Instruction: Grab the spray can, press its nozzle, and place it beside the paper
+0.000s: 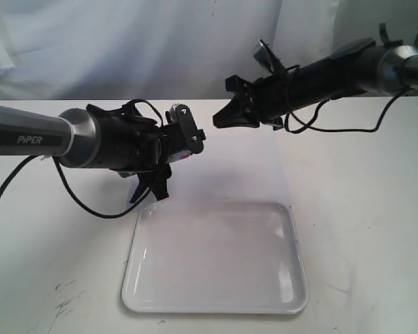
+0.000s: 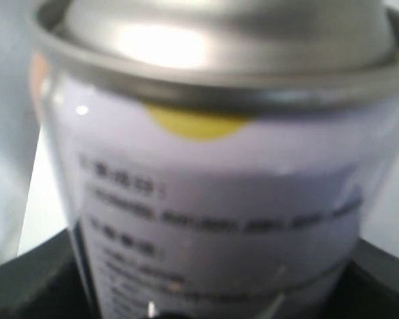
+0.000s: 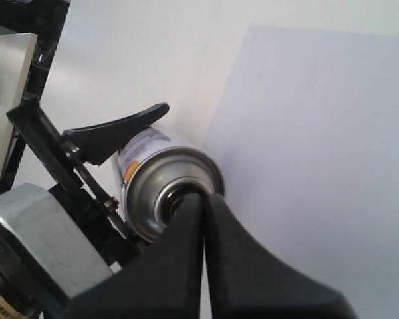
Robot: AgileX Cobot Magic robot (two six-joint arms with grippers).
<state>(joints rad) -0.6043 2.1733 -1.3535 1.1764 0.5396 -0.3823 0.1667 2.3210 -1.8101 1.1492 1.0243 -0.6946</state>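
Exterior view: the left gripper (image 1: 174, 149) clamps the spray can (image 1: 194, 142) on its side, top turned toward the right gripper (image 1: 219, 120). The paper (image 1: 251, 167) lies on the table below both grippers.

Left wrist view: the can fills the space between the jaws (gripped on the body, shoulder left free).

Right wrist view: the right jaws are squeezed together into one blunt point. It is a short gap away from the can's nozzle (image 3: 178, 198), apparently to press it.
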